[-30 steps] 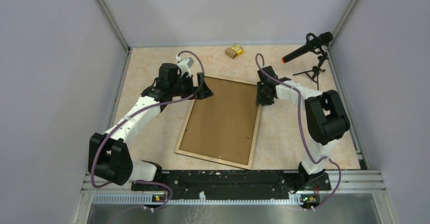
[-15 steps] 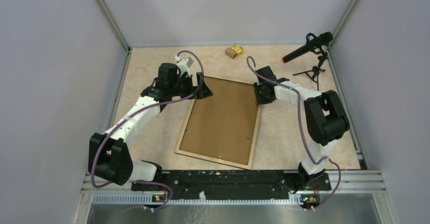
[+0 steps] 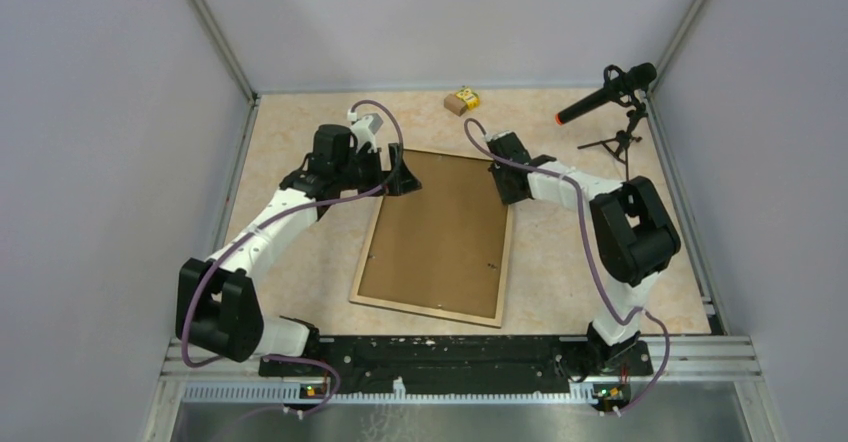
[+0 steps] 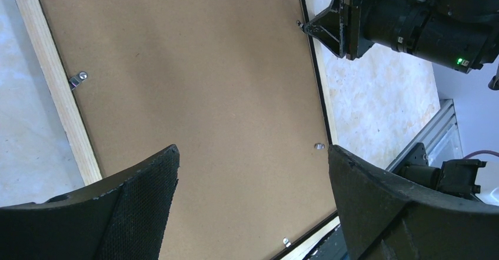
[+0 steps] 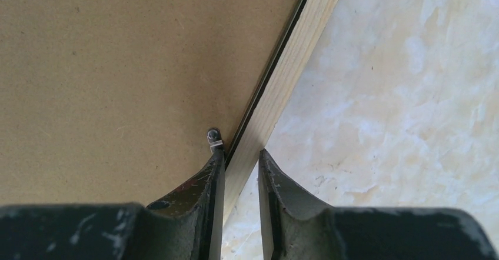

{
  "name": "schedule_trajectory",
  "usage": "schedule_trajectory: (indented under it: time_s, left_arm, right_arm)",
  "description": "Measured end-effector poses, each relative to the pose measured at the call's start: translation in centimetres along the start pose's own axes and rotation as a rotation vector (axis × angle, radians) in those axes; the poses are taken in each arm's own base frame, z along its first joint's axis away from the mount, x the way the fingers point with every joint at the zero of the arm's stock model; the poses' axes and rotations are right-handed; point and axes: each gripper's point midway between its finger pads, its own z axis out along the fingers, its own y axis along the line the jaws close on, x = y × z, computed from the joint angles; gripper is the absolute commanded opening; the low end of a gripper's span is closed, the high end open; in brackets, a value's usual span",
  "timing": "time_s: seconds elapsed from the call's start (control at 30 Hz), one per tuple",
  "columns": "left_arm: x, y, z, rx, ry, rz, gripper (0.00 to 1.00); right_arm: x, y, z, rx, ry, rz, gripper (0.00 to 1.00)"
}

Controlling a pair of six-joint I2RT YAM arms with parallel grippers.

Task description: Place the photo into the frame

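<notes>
Top external: frame (image 3: 420,309) face down on table (image 3: 545,272), brown board (image 3: 440,227) seated inside wood rim. Photo not visible; under board or elsewhere, cannot tell. Left gripper (image 3: 404,178) spread wide over far-left corner, holding nothing. Right gripper (image 3: 504,190) at far-right rim. Right wrist: jaws narrowed to rim width, one finger either side, seemingly pinching rim, inner tip touching clip (image 5: 213,135). Likely step: working clip. Sweep clip flat along board, light pressure, no dragging frame. Left could press corner down as brace.
</notes>
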Motion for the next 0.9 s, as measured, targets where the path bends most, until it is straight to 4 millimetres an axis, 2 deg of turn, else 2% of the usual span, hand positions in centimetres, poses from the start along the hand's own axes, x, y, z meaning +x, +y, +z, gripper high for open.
schedule_trajectory:
  time_s: [0.1, 0.2, 0.37, 0.5, 0.63, 0.9]
  left_arm:
    - [0.1, -0.1, 0.1, 0.005, 0.004, -0.002, 0.98]
    - [0.1, -0.2, 0.0, 0.014, 0.005, -0.001, 0.98]
    - [0.1, -0.2, 0.1, 0.016, 0.006, -0.001, 0.98]
    - [0.2, 0.0, 0.2, 0.013, 0.011, -0.004, 0.98]
    - [0.3, 0.1, 0.4, 0.01, 0.017, -0.008, 0.98]
    - [0.4, 0.2, 0.4, 0.008, 0.018, -0.01, 0.98]
  right_arm:
    - [0.5, 0.0, -0.5, 0.003, 0.037, 0.043, 0.33]
    - [1.2, 0.1, -1.3, -0.002, 0.08, 0.076, 0.42]
    - [0.4, -0.1, -3.3, -0.007, 0.057, 0.138, 0.56]
    - [0.0, -0.2, -3.8, -0.004, 0.043, 0.164, 0.57]
    - [0.2, -0.1, -3.5, -0.003, 0.052, 0.161, 0.54]
    - [1.0, 0.1, -1.6, 0.014, 0.077, 0.136, 0.44]
